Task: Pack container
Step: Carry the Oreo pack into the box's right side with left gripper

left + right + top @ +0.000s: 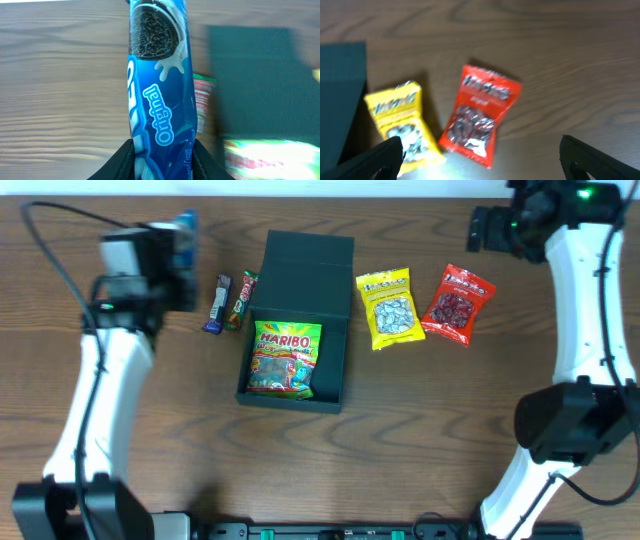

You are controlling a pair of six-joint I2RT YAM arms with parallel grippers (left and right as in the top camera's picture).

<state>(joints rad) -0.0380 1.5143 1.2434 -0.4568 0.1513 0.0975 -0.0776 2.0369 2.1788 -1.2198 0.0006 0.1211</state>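
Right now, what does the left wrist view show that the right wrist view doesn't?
Left wrist only: the Oreo pack clamped in the left gripper, a snack bar and a bright, blurred bag. Right wrist only: the red packet. Both: the container, the yellow packet and the wooden table.

Wood-grain table [420,430], open teal container [310,260] mid-table, two snack bars [218,302] just left, yellow packet [388,308] and red packet [459,302] right
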